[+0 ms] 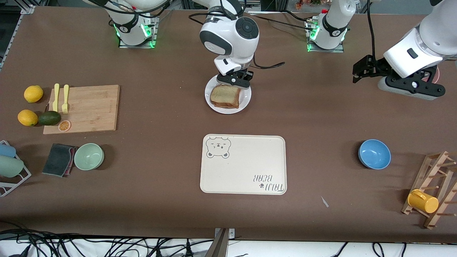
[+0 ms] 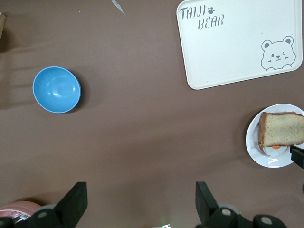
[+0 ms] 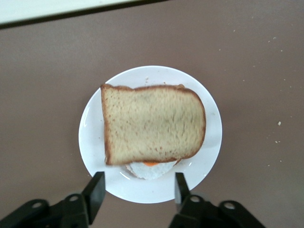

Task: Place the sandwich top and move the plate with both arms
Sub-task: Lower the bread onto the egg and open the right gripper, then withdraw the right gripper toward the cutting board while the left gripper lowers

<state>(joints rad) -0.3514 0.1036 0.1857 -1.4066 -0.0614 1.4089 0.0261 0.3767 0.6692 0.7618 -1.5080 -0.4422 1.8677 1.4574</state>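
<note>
The sandwich top (image 1: 225, 95) lies on the stacked sandwich on the white plate (image 1: 245, 101) in the middle of the table. In the right wrist view the slice (image 3: 152, 124) covers the fried egg (image 3: 151, 169), whose edge peeks out onto the plate (image 3: 92, 128). My right gripper (image 1: 234, 80) hangs open and empty well above the plate's rim toward the robots' bases; its fingers (image 3: 96, 190) stand apart over that rim. My left gripper (image 1: 360, 70) is open and empty, up over bare table at the left arm's end. The left wrist view shows the plate (image 2: 254, 147) and the slice (image 2: 281, 129).
A cream bear-print tray (image 1: 244, 164) lies nearer to the front camera than the plate. A blue bowl (image 1: 374, 154) and a wooden rack with a yellow cup (image 1: 423, 201) are at the left arm's end. A cutting board (image 1: 85, 108), fruit, a green bowl (image 1: 89, 156) and a cloth are at the right arm's end.
</note>
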